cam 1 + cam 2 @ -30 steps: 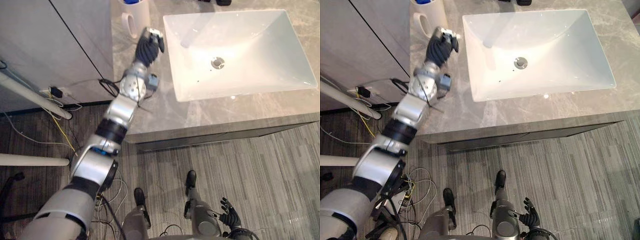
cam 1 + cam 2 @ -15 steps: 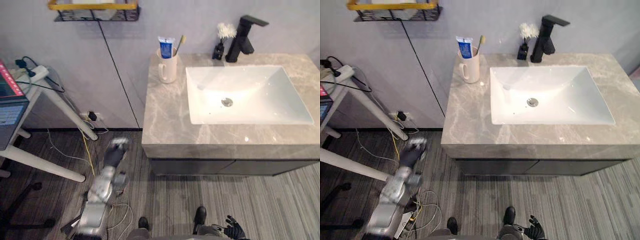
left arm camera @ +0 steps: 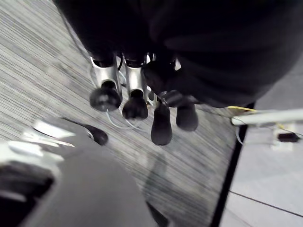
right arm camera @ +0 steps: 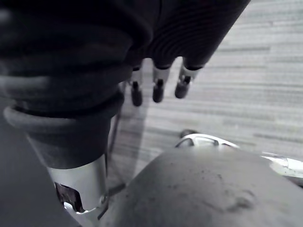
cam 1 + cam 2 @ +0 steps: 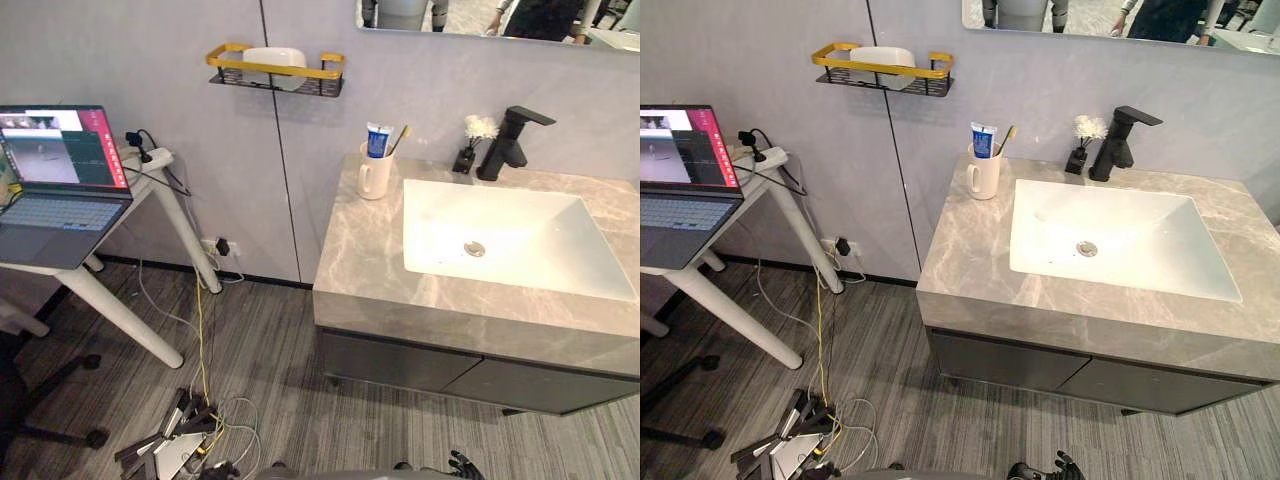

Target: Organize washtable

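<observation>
The washtable [image 5: 366, 262] is a grey stone counter with a white sink [image 5: 520, 250] set into it. At its back left corner stands a white mug [image 5: 374, 173] holding a blue toothpaste tube [image 5: 376, 140] and a toothbrush [image 5: 399, 139]. A black faucet [image 5: 509, 140] and a small dark vase of white flowers [image 5: 477, 132] stand behind the basin. My left hand [image 3: 161, 126] hangs over the wood floor, fingers relaxed and holding nothing. My right hand [image 4: 158, 88] also hangs low with straight fingers, and its fingertips show at the bottom edge of the left eye view [image 5: 461, 465].
A yellow-railed wire shelf [image 5: 276, 70] with a white object is fixed to the wall left of the counter. An open laptop [image 5: 58, 172] sits on a white table at far left. Cables and a black and silver object lie on the floor below.
The camera has pulled back and tilted up, now taking in wall, shelf and laptop. My left arm has left the counter beside the mug and dropped down to my side.
</observation>
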You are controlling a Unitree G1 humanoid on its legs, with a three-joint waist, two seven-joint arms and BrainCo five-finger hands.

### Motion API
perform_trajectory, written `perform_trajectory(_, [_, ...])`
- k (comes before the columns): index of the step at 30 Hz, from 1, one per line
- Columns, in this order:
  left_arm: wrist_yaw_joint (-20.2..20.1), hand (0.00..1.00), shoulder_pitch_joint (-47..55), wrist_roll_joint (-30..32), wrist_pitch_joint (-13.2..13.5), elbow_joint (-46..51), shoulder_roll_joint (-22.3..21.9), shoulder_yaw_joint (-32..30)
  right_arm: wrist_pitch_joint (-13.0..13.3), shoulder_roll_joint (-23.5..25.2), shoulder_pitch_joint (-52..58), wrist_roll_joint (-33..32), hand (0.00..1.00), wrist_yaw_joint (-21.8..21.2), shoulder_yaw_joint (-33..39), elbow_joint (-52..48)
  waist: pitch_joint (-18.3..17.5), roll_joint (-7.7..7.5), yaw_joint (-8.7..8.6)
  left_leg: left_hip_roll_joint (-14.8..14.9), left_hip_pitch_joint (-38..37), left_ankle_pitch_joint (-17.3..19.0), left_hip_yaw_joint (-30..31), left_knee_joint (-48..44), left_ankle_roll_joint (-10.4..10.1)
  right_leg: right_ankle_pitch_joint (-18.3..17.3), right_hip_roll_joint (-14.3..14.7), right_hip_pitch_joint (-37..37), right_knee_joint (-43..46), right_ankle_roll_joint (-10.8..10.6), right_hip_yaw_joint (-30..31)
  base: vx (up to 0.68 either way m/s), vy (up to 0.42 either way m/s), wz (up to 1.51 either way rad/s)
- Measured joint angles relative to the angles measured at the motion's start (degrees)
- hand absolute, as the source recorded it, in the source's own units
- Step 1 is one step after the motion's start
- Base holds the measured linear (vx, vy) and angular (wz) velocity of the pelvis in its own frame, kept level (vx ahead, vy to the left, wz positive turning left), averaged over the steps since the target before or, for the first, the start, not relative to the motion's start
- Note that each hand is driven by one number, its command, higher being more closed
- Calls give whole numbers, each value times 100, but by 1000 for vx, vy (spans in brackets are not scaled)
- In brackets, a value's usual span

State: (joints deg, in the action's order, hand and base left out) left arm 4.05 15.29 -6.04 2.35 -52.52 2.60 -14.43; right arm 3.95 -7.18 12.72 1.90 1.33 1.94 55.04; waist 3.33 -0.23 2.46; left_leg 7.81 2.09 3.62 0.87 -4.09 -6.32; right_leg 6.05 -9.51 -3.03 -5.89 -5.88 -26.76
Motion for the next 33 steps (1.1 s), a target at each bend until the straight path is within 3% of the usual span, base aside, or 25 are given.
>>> perform_trajectory(5, [235,0,-167,0,26,-147,-19,-202,2,-17,-69,-7,0,116,-7,42,-26,-56,-1,64,523,6,-44,-193,145,76,-50,364,20,108,-166,17,10,23])
perform_trajectory(9, [264,0,-175,13,68,-220,-26,-325,35,2,-108,-21,0,116,24,106,12,-84,-11,98,421,125,-103,-653,-78,-23,-55,329,298,31,77,66,31,-23])
perform_trajectory(13, [268,0,-413,90,79,-279,-12,-306,91,93,-161,-28,0,89,231,204,50,-159,-74,14,502,194,-197,-749,-76,-76,-239,594,530,25,230,-19,65,-19])
perform_trajectory(19, [265,0,-720,345,87,-194,159,148,31,227,-165,-157,0,115,753,43,248,-105,-161,87,1143,1043,-585,-2215,62,-134,-322,1160,1047,-6,790,-111,157,-47])
perform_trajectory(20, [263,0,-757,346,86,-196,217,203,-2,237,-185,-155,0,113,744,7,319,-170,-161,124,1161,1150,-774,-2369,132,-202,-330,1234,1064,104,855,-130,171,-86])
perform_trajectory(21, [263,0,-782,352,82,-208,265,254,-23,228,-247,-152,0,114,692,7,379,-129,-175,201,1119,1185,-934,-2196,211,-553,-288,1243,1034,531,778,-136,170,-95])
perform_trajectory(22, [265,0,-783,363,83,-207,268,250,-29,224,-282,-154,0,110,655,-17,372,-132,-173,246,1054,1170,-1057,-2061,244,-652,-273,1303,1136,646,713,-86,116,-90])
perform_trajectory(25, [268,0,-776,453,77,-284,318,233,-25,226,-298,-156,0,107,531,-13,377,-208,-186,347,668,1033,-1565,-1711,449,-729,-195,1341,2628,586,338,13,60,-79])
perform_trajectory(26, [254,0,-780,458,75,-318,313,125,-25,223,-304,-143,0,94,414,20,377,-271,-153,279,507,1045,-1816,-1648,446,-901,-221,1238,2604,586,51,41,50,-104])
perform_trajectory(27, [245,0,-791,461,56,-404,295,-81,-18,167,-388,-134,0,72,273,43,329,-359,-167,128,424,1043,-1932,-1441,454,-738,-148,1222,2191,572,20,26,56,-111])
perform_trajectory(28, [244,0,-789,463,45,-460,264,-114,1,135,-400,-132,0,66,248,62,260,-248,-159,114,419,954,-1941,-1255,528,-519,-13,1152,1752,547,50,54,22,-104])
perform_trajectory(29, [229,0,-773,465,42,-546,152,-222,-14,58,-500,-132,0,41,260,80,225,-138,-212,221,354,686,-2271,-983,546,-823,-6,1106,1999,710,-338,75,2,-71])
perform_trajectory(31, [227,0,-731,457,17,-540,149,-288,-37,52,-531,-109,0,-29,209,264,199,-213,-114,218,84,616,-2757,-909,504,-1306,-118,924,2468,735,-968,164,-34,-121])
perform_trajectory(32, [221,0,-730,455,-3,-566,160,-396,-36,36,-580,-109,0,-36,141,239,172,-260,-110,230,99,620,-2889,-1037,504,-1244,-16,906,2339,833,-1067,142,-61,-157])
perform_trajectory(33, [219,0,-701,449,-16,-620,149,-504,-1,75,-619,-96,0,-38,-8,155,183,-198,-43,393,224,608,-3103,-1507,525,-989,117,783,1932,947,-1075,-8,-60,-153])
